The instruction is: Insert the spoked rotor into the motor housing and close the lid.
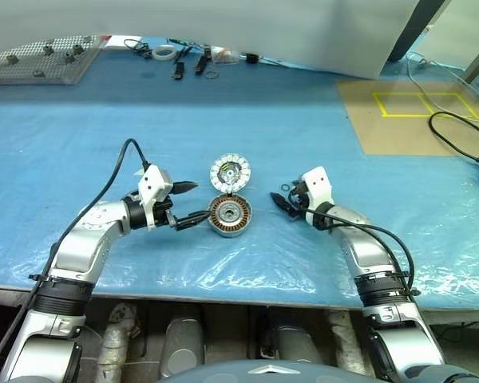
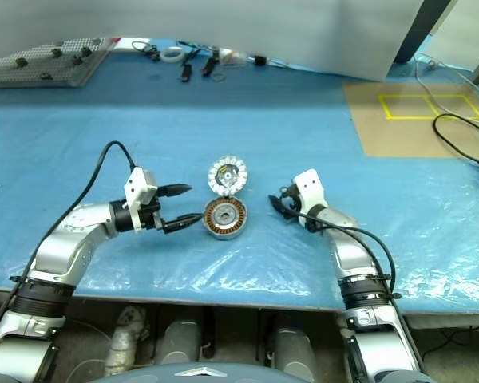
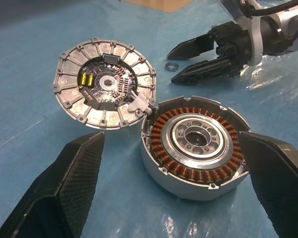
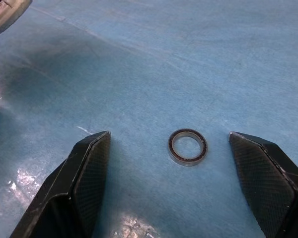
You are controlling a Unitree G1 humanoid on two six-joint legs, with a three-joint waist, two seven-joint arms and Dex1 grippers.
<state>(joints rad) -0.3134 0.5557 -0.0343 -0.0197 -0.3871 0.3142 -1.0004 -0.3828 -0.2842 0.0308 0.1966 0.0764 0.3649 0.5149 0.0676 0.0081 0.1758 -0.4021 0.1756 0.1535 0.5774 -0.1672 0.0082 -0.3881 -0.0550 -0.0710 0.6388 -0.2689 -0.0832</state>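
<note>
The motor housing point(image 1: 229, 216) stands on the blue sheet, its copper windings ringing a silvery round part point(image 3: 196, 139) that I take for the spoked rotor; no spokes can be made out. The lid point(image 1: 229, 172) lies open just beyond the housing, touching its rim, with its segmented face up. My left gripper point(image 1: 194, 201) is open just left of the housing, and in the left wrist view its fingers point(image 3: 64, 183) flank the housing. To the right of the housing, my right gripper point(image 1: 283, 201) is open, low over the sheet. A small loose metal ring point(image 4: 187, 147) lies between its fingers.
A perforated grey plate point(image 1: 40, 60) with small parts sits at the far left. A tape roll point(image 1: 164, 52) and small tools lie along the back. A brown board point(image 1: 415, 112) with a yellow square and a black cable point(image 1: 463, 136) are at the right.
</note>
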